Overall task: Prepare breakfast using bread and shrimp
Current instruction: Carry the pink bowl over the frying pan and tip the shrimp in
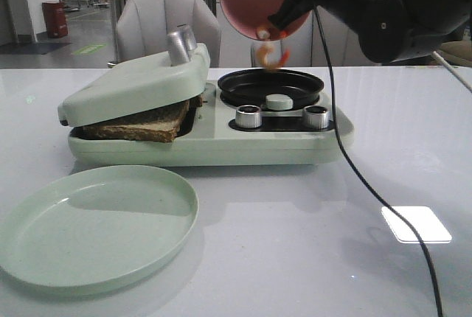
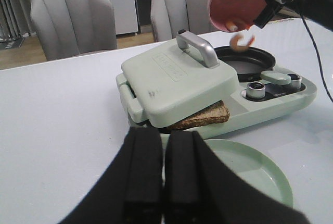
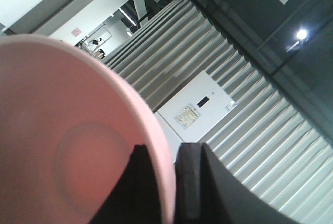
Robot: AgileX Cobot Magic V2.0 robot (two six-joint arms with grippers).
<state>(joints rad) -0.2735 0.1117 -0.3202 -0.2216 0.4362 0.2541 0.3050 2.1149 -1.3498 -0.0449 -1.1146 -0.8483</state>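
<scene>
Glossy black right arm [image 1: 391,15], trailing black cable [image 1: 346,155], matte black fingers [image 2: 143,177].

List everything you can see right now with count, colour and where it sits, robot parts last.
breakfast maker: 1, pale green, mid-table, lid resting tilted on the bread
bread: brown toasted edge showing under the lid, count unclear
frying pan: 1, black, on the maker's right half
shrimp: 2, orange-white, one in mid-air above the pan, one at the pink plate's lower edge
pink plate: 1, tipped over the pan
green plate: 1, front left of table
chairs: 2, grey, behind table
right gripper: shut on the pink plate's rim
left gripper: shut, holding nothing
</scene>
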